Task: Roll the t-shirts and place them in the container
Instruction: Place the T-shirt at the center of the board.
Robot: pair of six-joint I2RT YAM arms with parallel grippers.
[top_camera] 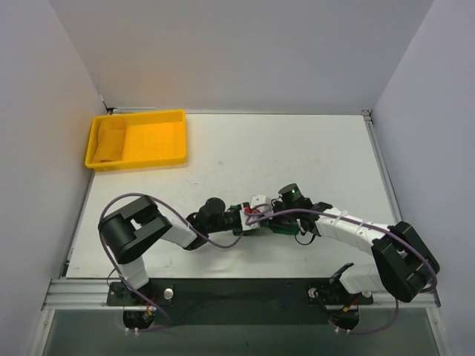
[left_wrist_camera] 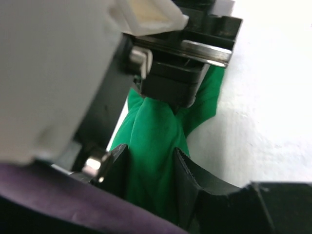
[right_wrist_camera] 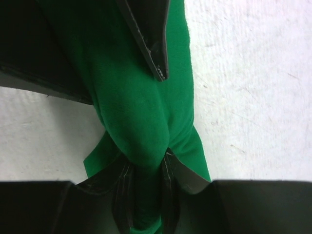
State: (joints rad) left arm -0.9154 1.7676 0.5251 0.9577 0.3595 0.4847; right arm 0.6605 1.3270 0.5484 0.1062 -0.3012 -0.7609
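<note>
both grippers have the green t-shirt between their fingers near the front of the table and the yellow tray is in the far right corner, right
Not quite: the yellow tray sits in the far left corner, as the top view shows. The rest holds: the left gripper and right gripper each have the green t-shirt between their fingers.

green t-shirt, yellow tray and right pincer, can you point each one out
green t-shirt (right_wrist_camera: 141, 112), right wrist view, on the bunched middle of the cloth
yellow tray (top_camera: 156, 137), top view, on its bare floor
right pincer (right_wrist_camera: 145, 163), right wrist view, midway between its fingertips, which pinch the cloth
</note>
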